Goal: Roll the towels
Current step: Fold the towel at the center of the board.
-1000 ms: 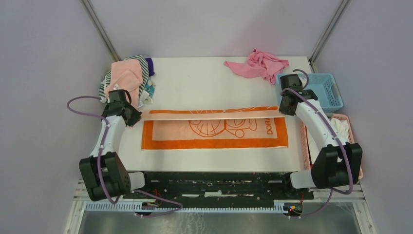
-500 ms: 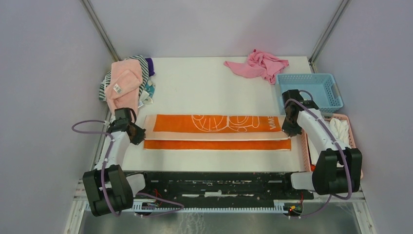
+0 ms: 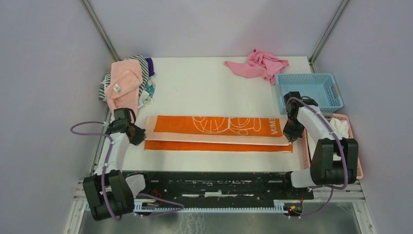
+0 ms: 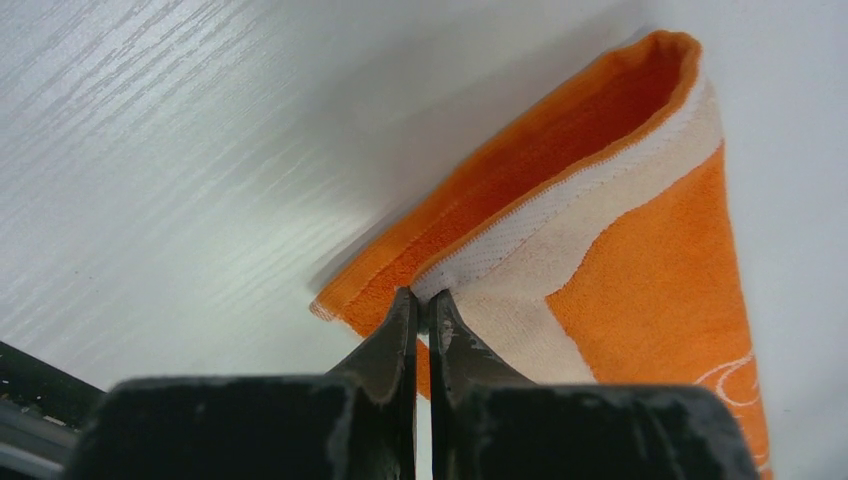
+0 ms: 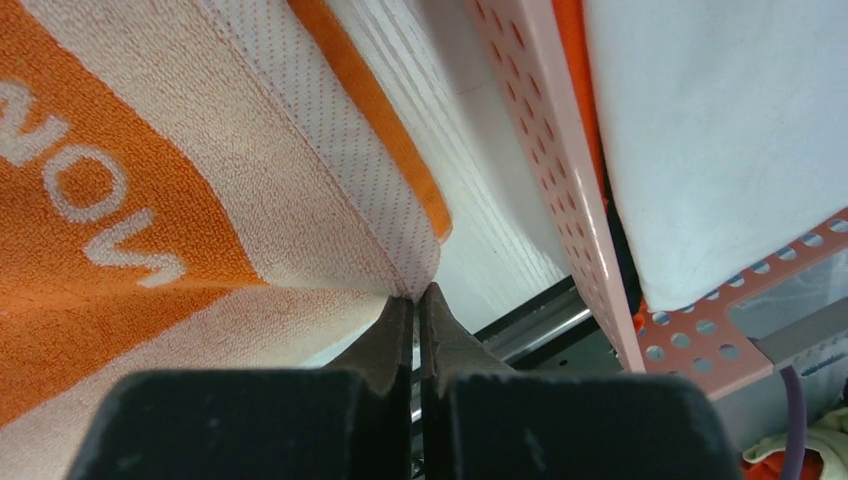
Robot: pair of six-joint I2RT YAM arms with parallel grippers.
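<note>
Orange towel (image 3: 216,131) lies lengthwise across the near half of the table (image 3: 204,87), doubled over on itself, its upper layer stopping short of the near edge so a plain orange strip shows below it. The left gripper (image 4: 421,310) has its jaws pinched tight on the left corner of the upper layer, and the right gripper (image 5: 415,300) is clamped the same way on the right corner, just beside the perforated pink basket (image 5: 540,150).

This looks like the lengthwise fold that comes before rolling. The next move, I judge, calls for both arms to set the corners down evenly, let go together, then start a roll from one short end.

It is looped terry, orange with a white printed outline and a woven peach border band. The pale pink towel (image 3: 122,83) waits on a heap at the far left.
</note>
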